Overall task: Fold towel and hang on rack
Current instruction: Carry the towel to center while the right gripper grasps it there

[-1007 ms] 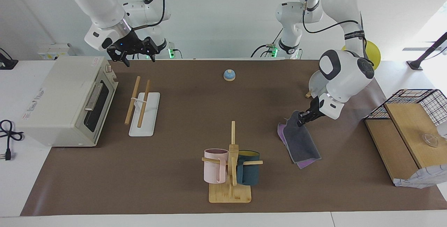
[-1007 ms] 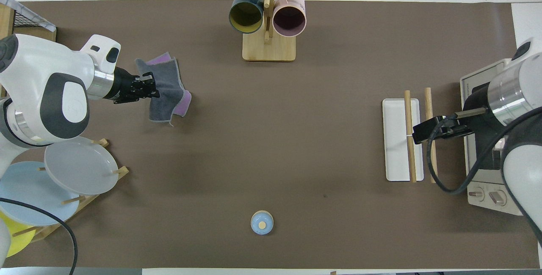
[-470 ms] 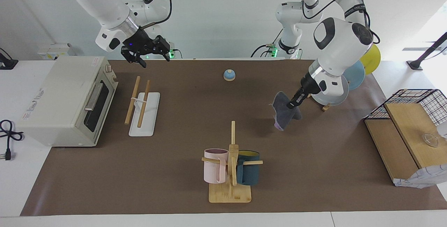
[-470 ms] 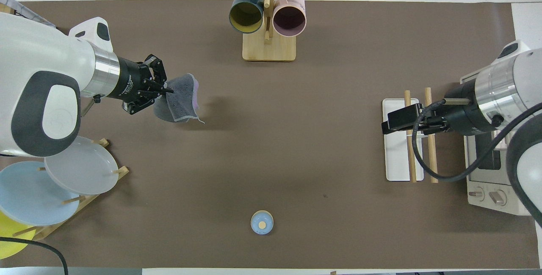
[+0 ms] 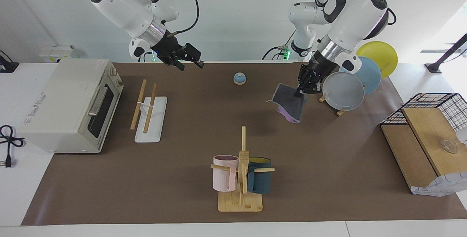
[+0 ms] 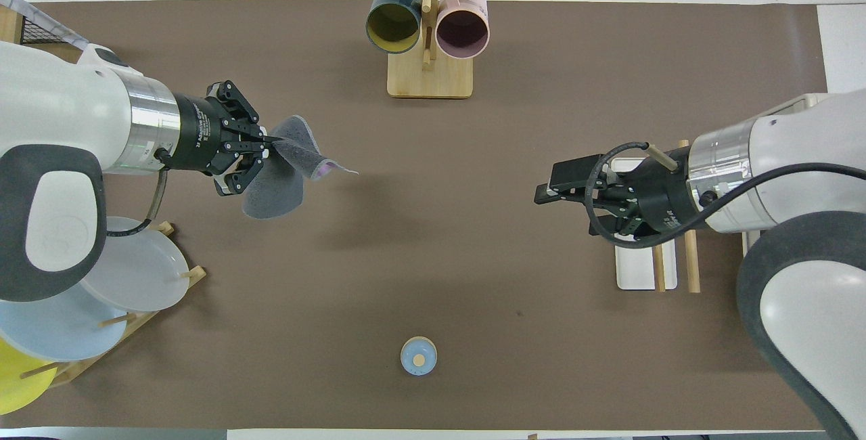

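Observation:
The towel (image 5: 289, 103), dark grey with a purple edge showing, hangs folded in the air from my left gripper (image 5: 300, 90), which is shut on its upper corner. It is over the mat beside the plate stand and shows in the overhead view (image 6: 279, 186) under the left gripper (image 6: 268, 149). The rack (image 5: 150, 118), two wooden rods on a white base, stands beside the toaster oven. My right gripper (image 5: 189, 63) is open and empty, raised over the mat between the rack and the bell. In the overhead view the right gripper (image 6: 551, 191) and its arm cover part of the rack (image 6: 636, 271).
A toaster oven (image 5: 65, 102) stands at the right arm's end. A mug tree (image 5: 240, 173) with two mugs stands at the table's edge farthest from the robots. A small blue bell (image 5: 239, 78) is near the robots. A plate stand (image 5: 343, 91) and a wire basket (image 5: 443, 107) are at the left arm's end.
My left gripper has lifted the towel off the mat and carried it up and toward the middle. My right gripper has moved from over the rack toward the middle of the table.

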